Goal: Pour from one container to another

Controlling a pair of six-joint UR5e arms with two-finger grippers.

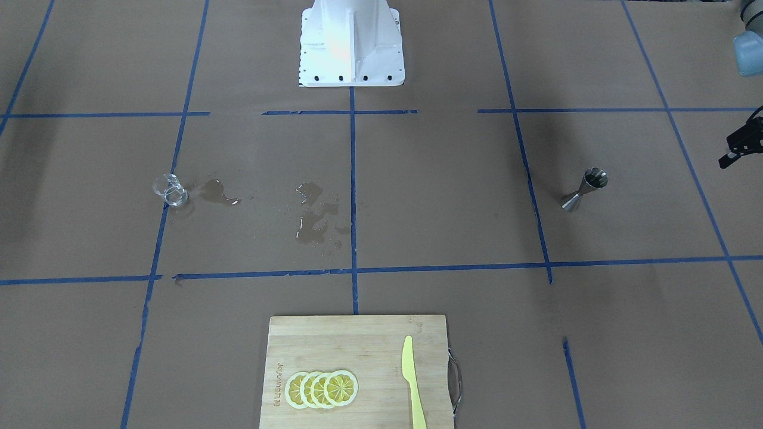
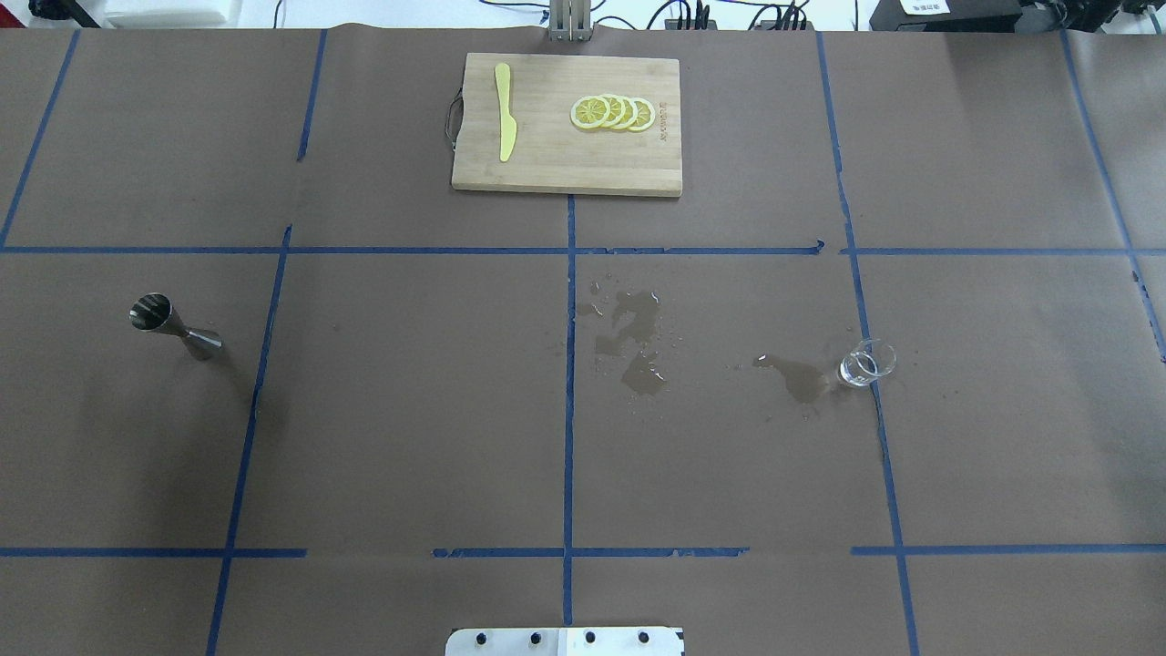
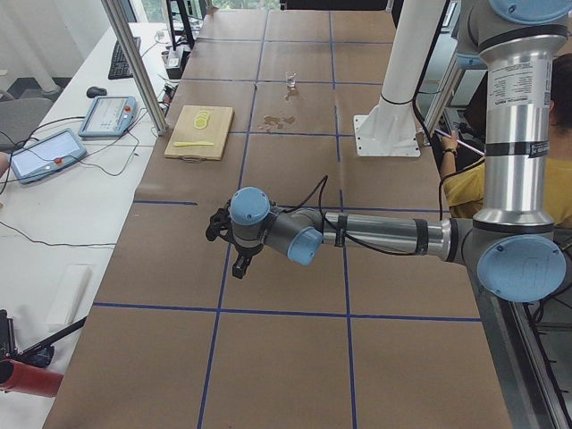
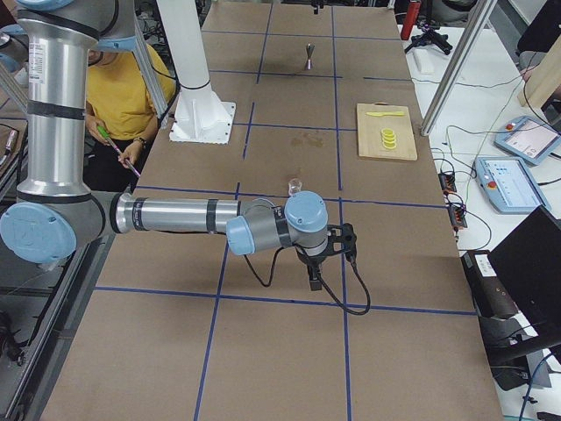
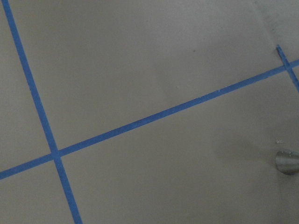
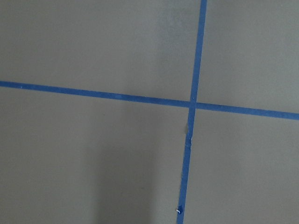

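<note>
The clear glass tumbler stands on the brown paper beside a wet patch. The steel jigger stands upright, far from the tumbler, on the robot's left side. Its lower cone shows at the edge of the left wrist view. My left gripper hangs over the table well off to the jigger's side, and a dark part of it shows at the frame edge. My right gripper hangs over bare paper, nearer the table's end than the tumbler. Both are open.
Spilled water lies in patches between the table's middle and the tumbler. A wooden cutting board with lemon slices and a yellow knife sits at the far edge. The white robot base stands at the near edge.
</note>
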